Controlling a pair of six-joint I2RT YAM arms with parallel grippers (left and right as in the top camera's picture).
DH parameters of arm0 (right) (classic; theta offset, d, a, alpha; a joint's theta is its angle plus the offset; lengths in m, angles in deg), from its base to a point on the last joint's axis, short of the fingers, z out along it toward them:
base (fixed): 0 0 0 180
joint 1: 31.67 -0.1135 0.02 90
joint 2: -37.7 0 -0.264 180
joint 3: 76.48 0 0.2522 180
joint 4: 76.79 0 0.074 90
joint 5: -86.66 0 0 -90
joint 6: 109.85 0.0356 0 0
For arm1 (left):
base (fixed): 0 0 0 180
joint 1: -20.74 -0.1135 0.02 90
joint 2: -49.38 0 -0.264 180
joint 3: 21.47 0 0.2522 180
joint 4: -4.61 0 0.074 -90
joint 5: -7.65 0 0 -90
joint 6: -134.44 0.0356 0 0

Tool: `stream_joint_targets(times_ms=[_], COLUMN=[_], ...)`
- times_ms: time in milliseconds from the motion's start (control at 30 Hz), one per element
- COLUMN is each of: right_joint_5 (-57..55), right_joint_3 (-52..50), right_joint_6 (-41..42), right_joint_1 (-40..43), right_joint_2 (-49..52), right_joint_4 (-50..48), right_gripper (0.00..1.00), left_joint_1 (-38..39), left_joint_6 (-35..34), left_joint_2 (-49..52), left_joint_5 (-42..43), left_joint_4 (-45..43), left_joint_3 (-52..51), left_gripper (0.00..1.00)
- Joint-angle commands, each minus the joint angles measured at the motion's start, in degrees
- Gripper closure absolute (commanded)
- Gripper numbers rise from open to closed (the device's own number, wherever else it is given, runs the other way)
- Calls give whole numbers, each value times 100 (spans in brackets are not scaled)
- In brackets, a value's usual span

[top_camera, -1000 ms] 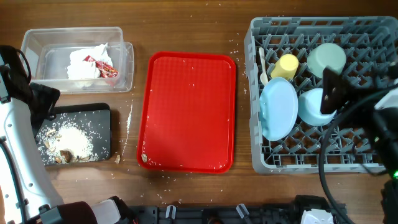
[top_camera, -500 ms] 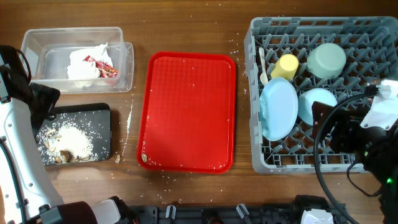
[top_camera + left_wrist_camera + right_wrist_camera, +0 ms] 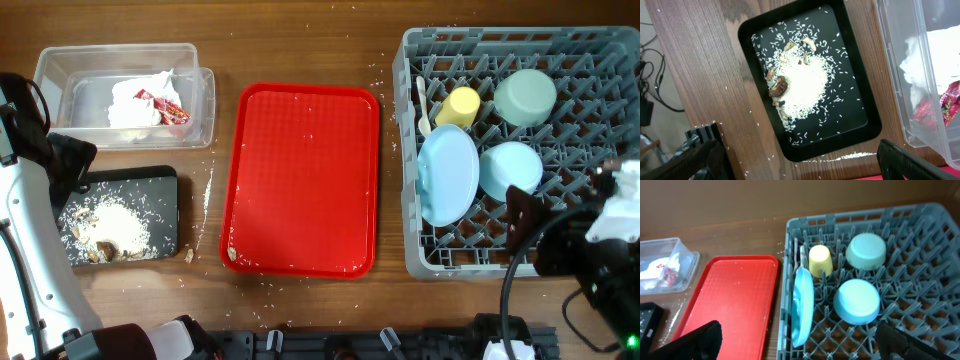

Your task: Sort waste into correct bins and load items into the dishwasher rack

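The grey dishwasher rack [image 3: 411, 150] holds a yellow cup [image 3: 462, 105], a pale green bowl [image 3: 525, 95], a light blue bowl [image 3: 510, 170], an upright light blue plate [image 3: 447, 175] and a white utensil [image 3: 423, 105]. The clear tub [image 3: 60, 70] holds the white napkin [image 3: 135, 105] and red wrapper [image 3: 168, 108]. The black tray [image 3: 165, 185] holds rice and brown scraps [image 3: 776, 89]. My left gripper [image 3: 805, 162] is open and empty over the black tray's left edge. My right gripper [image 3: 800, 347] is open and empty above the rack's front [image 3: 920, 245].
A flat red serving tray [image 3: 300, 180] lies between the bins and the rack, with a few crumbs on it. Rice grains are scattered on the wood beside the black tray [image 3: 852, 117]. Cables hang past the table edge at the left in the left wrist view.
My right arm has drawn back from over the light blue bowl toward the table's front edge, and the bowl now shows fully. The left arm has not moved.
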State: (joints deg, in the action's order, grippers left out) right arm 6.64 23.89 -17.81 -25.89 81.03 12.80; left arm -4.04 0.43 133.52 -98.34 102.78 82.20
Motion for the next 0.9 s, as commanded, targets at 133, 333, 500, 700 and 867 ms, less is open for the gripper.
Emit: stream_joint_targets(times_ms=[133, 333, 500, 700, 867], right_joint_5=[-251, -256, -313, -424, -643], right_joint_3=[28, 28, 28, 28, 28], right_joint_6=[-599, -640, -656, -857, -1010], right_joint_1=[2, 2, 2, 2, 2], right_joint_2=[-83, -114, -315, -509, -509], right_joint_4=[-13, -37, -195, -203, -201], right_gripper=[0, 0, 0, 0, 0], left_joint_1=[-22, -22, -22, -22, -22], left_joint_6=[4, 4, 4, 4, 4], left_joint_2=[-2, -2, -2, -2, -2], left_joint_5=[-13, -13, -13, -13, -13], left_joint_4=[-13, -13, -13, -13, -13], left_joint_3=[9, 9, 9, 9, 9], left_gripper=[0, 0, 0, 0, 0])
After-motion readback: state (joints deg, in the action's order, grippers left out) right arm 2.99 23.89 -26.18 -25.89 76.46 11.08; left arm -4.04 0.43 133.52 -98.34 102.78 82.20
